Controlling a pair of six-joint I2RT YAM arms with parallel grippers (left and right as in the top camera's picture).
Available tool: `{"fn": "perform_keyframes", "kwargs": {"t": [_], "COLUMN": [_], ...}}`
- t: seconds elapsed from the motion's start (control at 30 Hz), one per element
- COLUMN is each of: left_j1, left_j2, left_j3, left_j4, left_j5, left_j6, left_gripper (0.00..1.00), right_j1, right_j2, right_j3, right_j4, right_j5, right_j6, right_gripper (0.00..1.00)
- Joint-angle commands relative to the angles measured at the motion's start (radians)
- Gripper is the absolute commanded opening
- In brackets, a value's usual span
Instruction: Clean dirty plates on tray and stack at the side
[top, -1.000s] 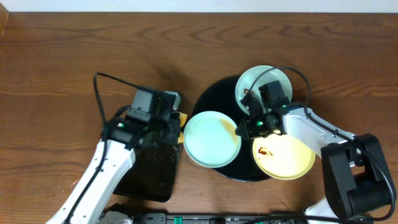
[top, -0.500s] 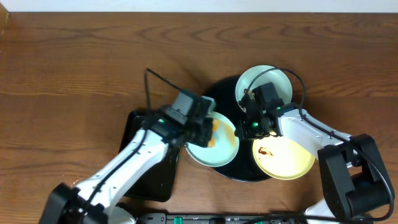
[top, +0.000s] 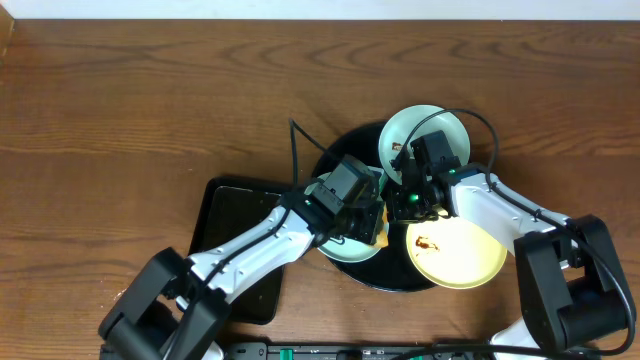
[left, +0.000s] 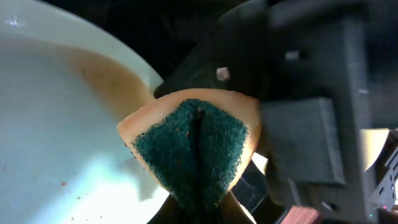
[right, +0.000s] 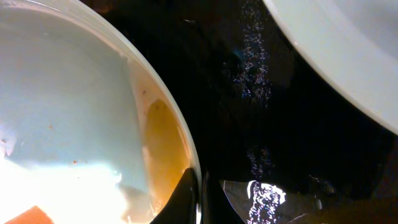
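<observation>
The round black tray (top: 345, 150) holds three plates. A pale-blue plate (top: 345, 252) lies at its left, a second pale-blue plate (top: 425, 128) at the back, and a yellow plate (top: 465, 258) with a brown smear at the front right. My left gripper (top: 368, 222) is shut on a yellow-and-green sponge (left: 196, 149) and holds it against the left plate (left: 56, 124). My right gripper (right: 200, 193) is shut on that plate's right rim (right: 68, 112), next to a brown smear (right: 165, 143).
A rectangular black tray (top: 235, 250) lies to the left of the round tray. The wooden table (top: 150, 90) stretches behind and to the left. The two grippers are very close together over the round tray's middle (right: 249, 112).
My left arm has swung right from over the rectangular tray, carrying the sponge onto the left pale-blue plate. My right gripper has stayed at that plate's rim.
</observation>
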Motion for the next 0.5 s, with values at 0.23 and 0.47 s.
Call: {"fn": "perform_keyframes", "kwargs": {"t": [0.23, 0.47], "left_j1": [0.003, 0.061], "left_j2": [0.046, 0.046], "left_j3": [0.003, 0.003], "left_j4": [-0.051, -0.130], "left_j5": [-0.146, -0.202], "left_j6": [-0.053, -0.053], "left_gripper": [0.08, 0.07], "right_j1": [-0.019, -0.019], "right_j2": [0.005, 0.005], "right_j3": [0.002, 0.002], "right_j4": [-0.029, -0.036], "right_j5": [0.092, 0.092], "right_j6": [0.014, 0.014], "right_gripper": [0.01, 0.01]}}
